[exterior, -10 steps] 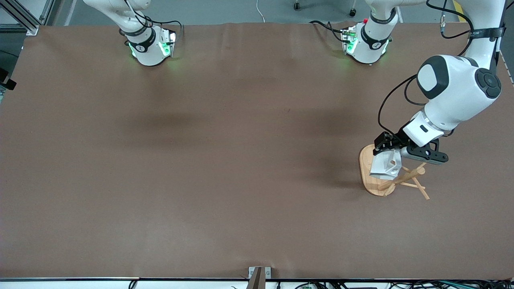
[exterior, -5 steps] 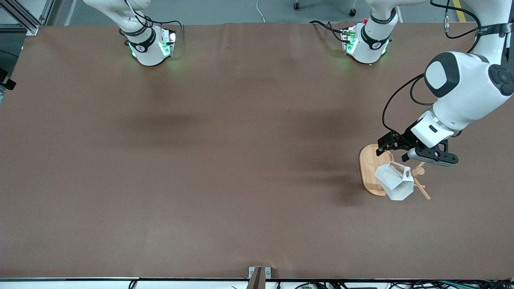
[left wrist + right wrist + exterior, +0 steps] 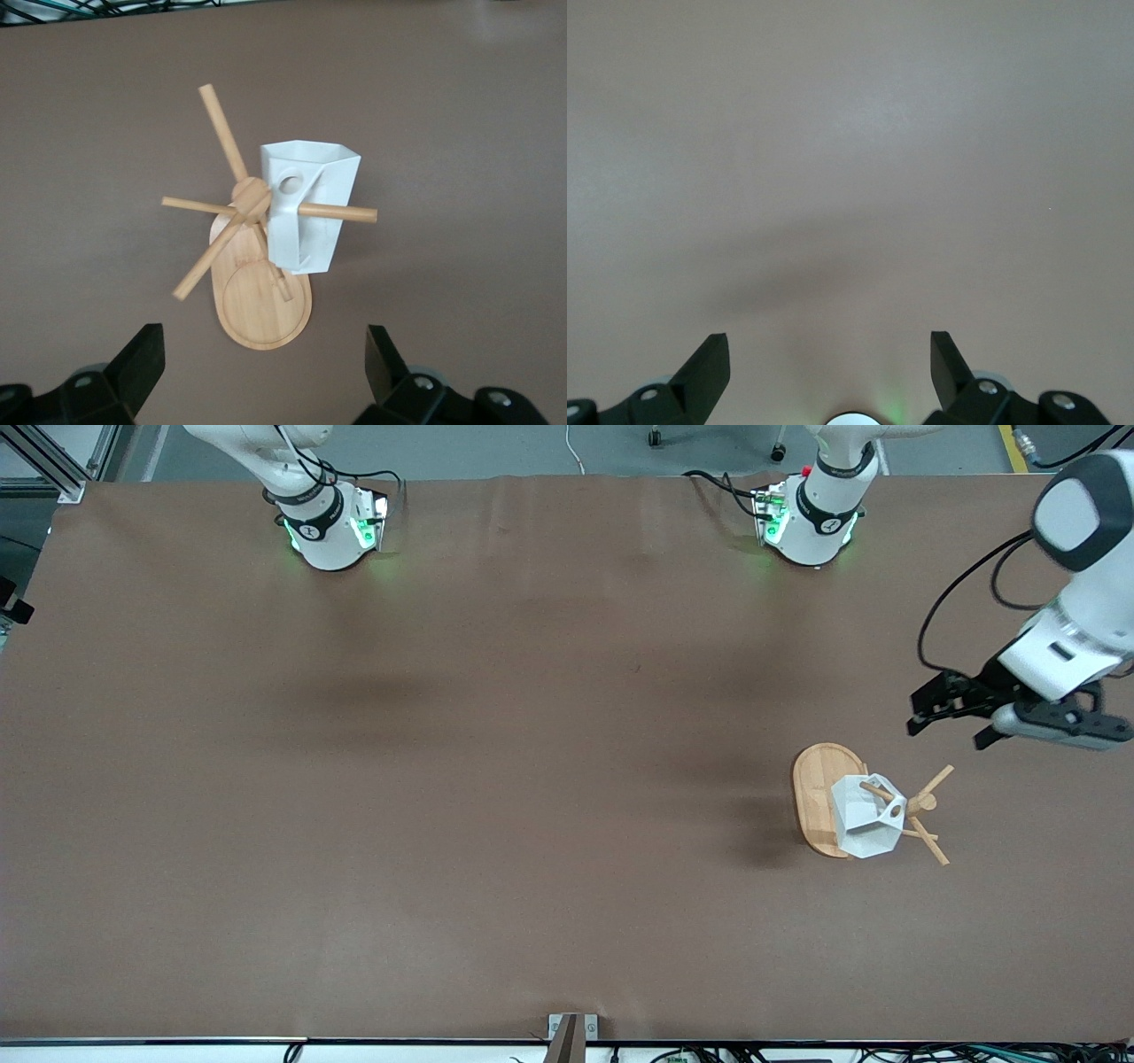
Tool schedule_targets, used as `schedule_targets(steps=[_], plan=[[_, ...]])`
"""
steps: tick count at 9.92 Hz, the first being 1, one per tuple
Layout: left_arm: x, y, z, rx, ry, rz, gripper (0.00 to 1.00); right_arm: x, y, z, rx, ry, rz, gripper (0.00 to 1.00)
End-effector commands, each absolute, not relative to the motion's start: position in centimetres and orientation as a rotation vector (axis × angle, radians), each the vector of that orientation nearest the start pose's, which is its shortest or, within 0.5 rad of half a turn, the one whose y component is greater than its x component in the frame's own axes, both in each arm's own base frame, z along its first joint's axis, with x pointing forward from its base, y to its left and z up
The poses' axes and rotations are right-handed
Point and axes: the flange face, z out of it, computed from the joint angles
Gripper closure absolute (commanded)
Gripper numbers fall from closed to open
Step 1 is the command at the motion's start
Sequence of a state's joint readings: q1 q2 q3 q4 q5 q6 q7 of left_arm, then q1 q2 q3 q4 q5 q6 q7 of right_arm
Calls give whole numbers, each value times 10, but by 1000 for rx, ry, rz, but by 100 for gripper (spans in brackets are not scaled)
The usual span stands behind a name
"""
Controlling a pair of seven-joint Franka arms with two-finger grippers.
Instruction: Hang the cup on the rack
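The cup hangs on the rack toward the left arm's end of the bench, a peg threaded through its handle so the slant keeps it from sliding off. The left hand is released, fingers spread and empty, up over bare bench just beside the rack. The right hand waits, also spread wide over bare bench. The hanging looks done.

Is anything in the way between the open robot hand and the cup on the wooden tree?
Nothing visible. The cup already hangs on a peg of the rack, and the left gripper is open, clear of both.
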State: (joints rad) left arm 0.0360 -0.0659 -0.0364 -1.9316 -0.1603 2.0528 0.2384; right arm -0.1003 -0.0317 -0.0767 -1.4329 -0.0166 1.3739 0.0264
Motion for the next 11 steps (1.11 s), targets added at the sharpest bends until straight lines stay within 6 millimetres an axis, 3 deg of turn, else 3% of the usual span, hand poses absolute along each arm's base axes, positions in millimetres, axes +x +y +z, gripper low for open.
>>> schedule_targets(steps=[1, 5, 7, 9, 11], plan=[[543, -10, 562, -3148, 351, -165, 0, 514, -98, 691, -3138, 321, 36, 0], [531, -23, 629, -3127, 207, -64, 0, 514, -98, 691, -3138, 321, 36, 0], [542, -31, 636, -3136, 82, 0, 0, 514, -99, 691, -3138, 324, 36, 0], [540, -35, 631, -3140, 53, 22, 0, 514, -99, 691, -3138, 321, 36, 0], [531, -57, 637, -3128, -8, 4, 0, 514, -99, 691, -3138, 324, 36, 0]])
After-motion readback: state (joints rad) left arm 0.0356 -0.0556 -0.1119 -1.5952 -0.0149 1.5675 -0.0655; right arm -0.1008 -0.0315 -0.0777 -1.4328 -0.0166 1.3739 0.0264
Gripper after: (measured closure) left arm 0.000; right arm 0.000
